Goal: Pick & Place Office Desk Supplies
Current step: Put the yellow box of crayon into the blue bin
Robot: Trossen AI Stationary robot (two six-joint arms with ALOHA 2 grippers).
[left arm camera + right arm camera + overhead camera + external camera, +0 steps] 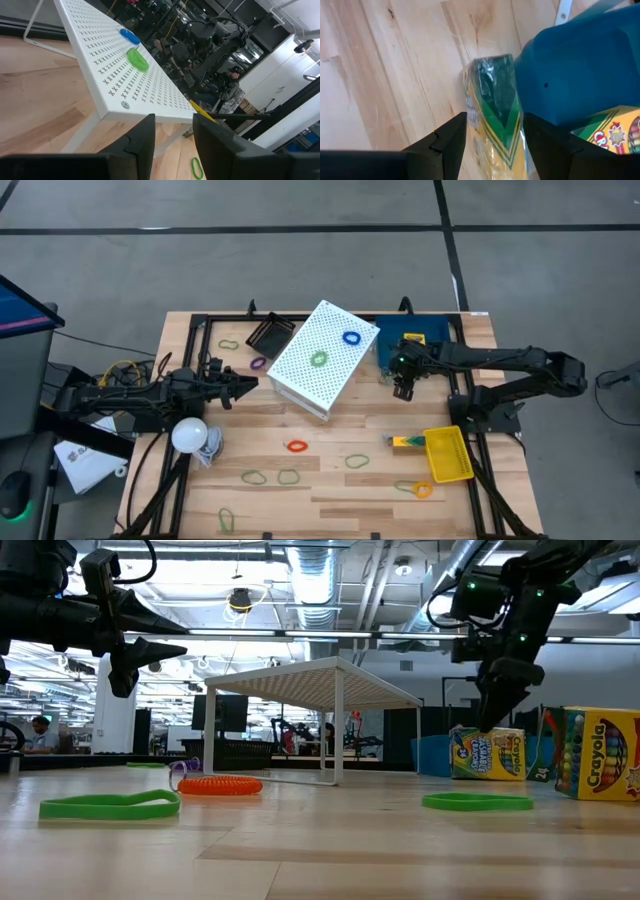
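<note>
A yellow-green crayon pack [492, 107] stands on the table beside the blue tray [580, 70]. My right gripper [495, 145] hangs open just above it, pointing steeply down, one finger over each side; I see no touch. In the low view its fingertips [497, 718] end right over the pack's top [487, 753]. A second pack [615, 130] lies in the blue tray. My left gripper [250, 385] is open and level, pointing at the white perforated stand [322, 358], which carries a blue band [350, 338] and a green band [318, 359].
A black mesh tray [268, 333] sits left of the stand. A yellow mesh tray [448, 453] with a crayon pack [405, 442] beside it lies near right. Purple [257, 364], orange [296, 446] and green [288, 476] bands lie scattered. A white bulb [190, 435] rests near left.
</note>
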